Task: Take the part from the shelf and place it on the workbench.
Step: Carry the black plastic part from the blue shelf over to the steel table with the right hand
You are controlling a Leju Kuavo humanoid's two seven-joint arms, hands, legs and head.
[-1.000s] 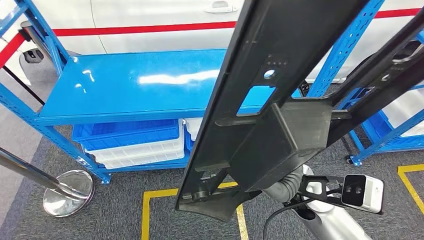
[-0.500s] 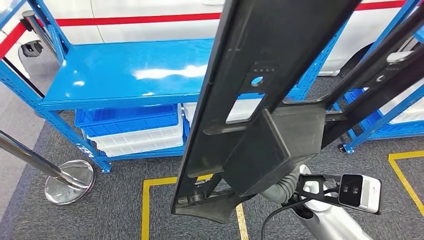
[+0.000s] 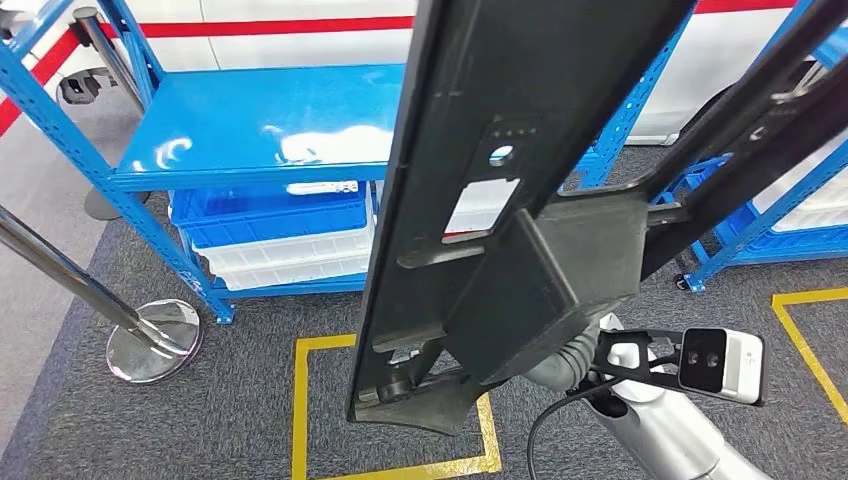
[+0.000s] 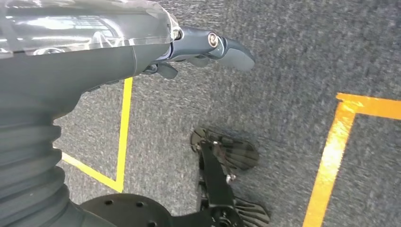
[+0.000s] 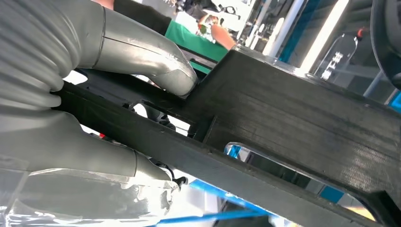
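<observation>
Your view is shifting only a little: the shelf (image 3: 270, 120) is sliding up and more floor is showing, so you are easing back from the shelf with the part (image 3: 520, 200). Your right hand (image 5: 118, 94) is clamping the part, thumb and fingers pressing opposite faces, holding it high. Your left hand (image 4: 208, 47) is hanging empty over the floor, fingers loosely apart.

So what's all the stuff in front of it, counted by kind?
Black parts held up by the right hand: 1, the black part
Blue shelf racks: 2
Chrome barrier posts: 2
Yellow floor squares: 2
Total: 7
</observation>
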